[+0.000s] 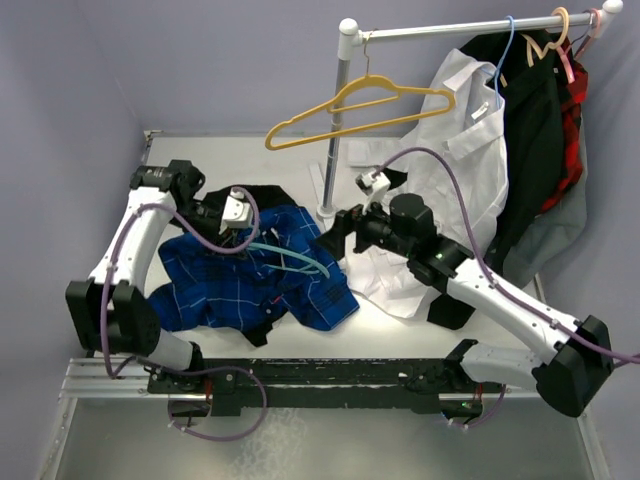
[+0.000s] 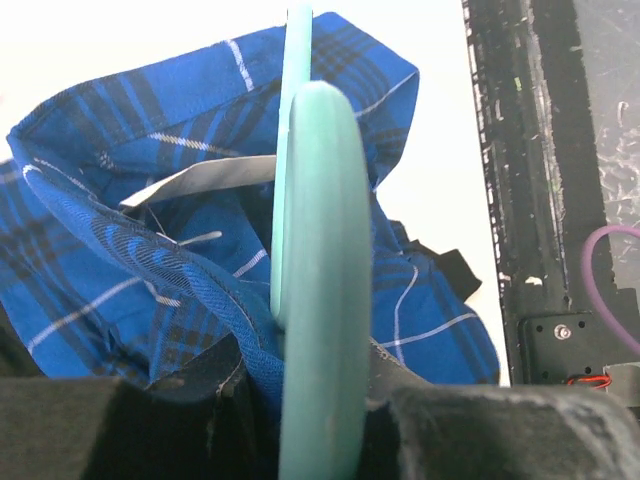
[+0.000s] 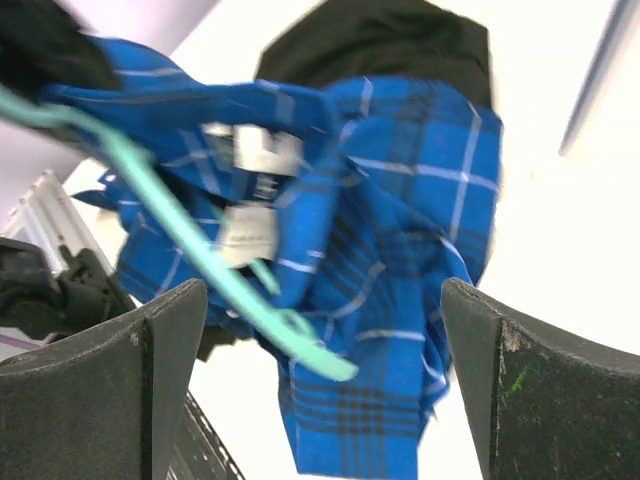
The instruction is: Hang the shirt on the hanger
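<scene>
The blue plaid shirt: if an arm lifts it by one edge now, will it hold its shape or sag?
Probably floppy: the shirt lies crumpled in loose folds on the table, so a lifted edge would likely sag. It may well snag rather than slip, since its cloth is bunched around the thin hanger.

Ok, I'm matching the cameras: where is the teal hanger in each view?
Top external: the hanger sits centre-left, against the shirt.
Left wrist: the hanger fills the centre, edge-on.
Right wrist: the hanger slants down from upper left.
Shared landmark: the shirt, in every view.
</scene>
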`<state>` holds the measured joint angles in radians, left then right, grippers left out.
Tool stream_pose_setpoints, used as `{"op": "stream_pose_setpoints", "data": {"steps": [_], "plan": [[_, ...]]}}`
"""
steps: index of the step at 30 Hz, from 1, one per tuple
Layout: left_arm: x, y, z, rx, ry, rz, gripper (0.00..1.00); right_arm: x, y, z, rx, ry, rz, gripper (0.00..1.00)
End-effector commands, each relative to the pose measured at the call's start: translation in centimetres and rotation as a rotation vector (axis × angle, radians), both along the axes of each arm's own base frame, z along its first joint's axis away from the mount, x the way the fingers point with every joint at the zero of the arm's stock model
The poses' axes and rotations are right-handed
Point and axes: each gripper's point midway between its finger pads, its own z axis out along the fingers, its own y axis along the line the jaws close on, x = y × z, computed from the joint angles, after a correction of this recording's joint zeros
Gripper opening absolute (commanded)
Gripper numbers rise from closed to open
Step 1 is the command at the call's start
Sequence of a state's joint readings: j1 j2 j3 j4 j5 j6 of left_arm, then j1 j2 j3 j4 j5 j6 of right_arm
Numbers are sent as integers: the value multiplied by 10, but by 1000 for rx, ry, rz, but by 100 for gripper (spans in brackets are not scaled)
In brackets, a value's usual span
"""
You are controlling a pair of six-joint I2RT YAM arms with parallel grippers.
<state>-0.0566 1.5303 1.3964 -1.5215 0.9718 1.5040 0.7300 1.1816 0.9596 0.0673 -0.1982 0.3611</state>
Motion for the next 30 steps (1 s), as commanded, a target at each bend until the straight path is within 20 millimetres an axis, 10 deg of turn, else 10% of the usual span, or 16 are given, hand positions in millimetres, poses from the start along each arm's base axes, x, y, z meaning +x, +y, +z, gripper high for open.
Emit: {"op": "stream_pose_setpoints", "data": {"steps": [1, 14, 30], "plan": [[-35, -26, 37, -95, -47, -52, 0, -4, -22, -37, -5, 118, -98, 98], [-66, -42, 55, -96, -67, -113, 0, -1, 18, -45, 32, 176, 54, 80], [-57, -42, 62, -86, -81, -101, 0, -44, 6, -67, 83, 174, 130, 79]]}}
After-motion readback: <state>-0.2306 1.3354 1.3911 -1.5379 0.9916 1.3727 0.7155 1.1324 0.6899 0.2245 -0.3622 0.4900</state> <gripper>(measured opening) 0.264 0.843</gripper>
